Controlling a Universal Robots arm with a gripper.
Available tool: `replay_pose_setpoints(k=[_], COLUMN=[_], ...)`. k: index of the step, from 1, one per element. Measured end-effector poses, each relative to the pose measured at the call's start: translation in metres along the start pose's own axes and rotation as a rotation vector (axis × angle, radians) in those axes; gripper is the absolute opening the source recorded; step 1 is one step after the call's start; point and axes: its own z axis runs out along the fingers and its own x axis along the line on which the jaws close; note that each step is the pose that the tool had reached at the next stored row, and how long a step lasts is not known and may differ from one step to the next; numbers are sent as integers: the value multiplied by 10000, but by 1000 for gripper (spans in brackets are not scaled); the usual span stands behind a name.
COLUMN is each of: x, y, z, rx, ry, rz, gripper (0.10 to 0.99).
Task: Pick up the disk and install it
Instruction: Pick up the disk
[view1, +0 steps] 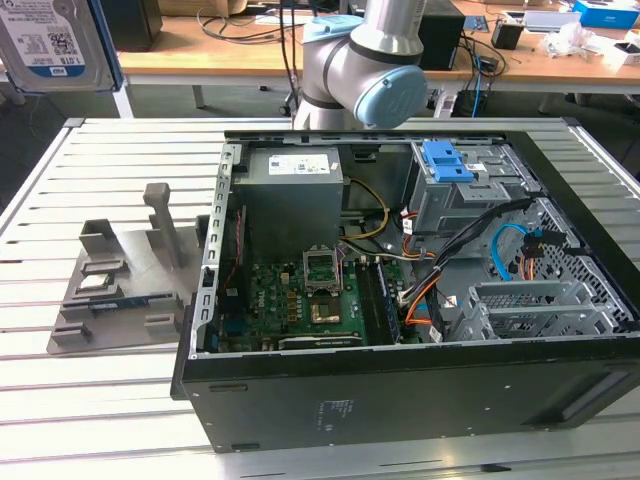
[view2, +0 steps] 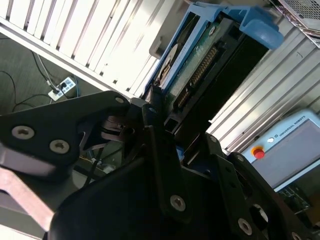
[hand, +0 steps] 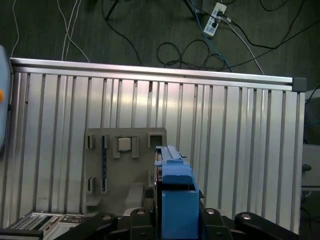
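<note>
Second wrist view shows the hand closed on the disk, its black fingers pressing the blue side rails at one end, with the connector edge of the disk facing the camera. In the first wrist view the disk hangs end-on in the air over the slatted metal desk, above one edge of a grey holder plate that lies flat on the slats. In the exterior view the disk is raised well clear of the desk, label showing, over the desk's far corner at the exterior view's left. The holder plate sits near the desk's edge on that side. An open computer case lies just beside it, reaching toward the desk's opposite edge, with a grey power supply box and a blue bracket inside.
</note>
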Motion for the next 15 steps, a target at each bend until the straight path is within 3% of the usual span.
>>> replay_pose_setpoints(k=[4, 5, 9, 12, 15], x=[-11, -18, -31, -34, -35], y=[5, 7, 13, 16, 16], z=[-133, -211, -386, -466, -468], rx=[0, -1, 0, 0, 0], ry=[0, 1, 1, 0, 0], rz=[1, 0, 0, 0, 0], gripper=[365, 365, 365, 365, 365])
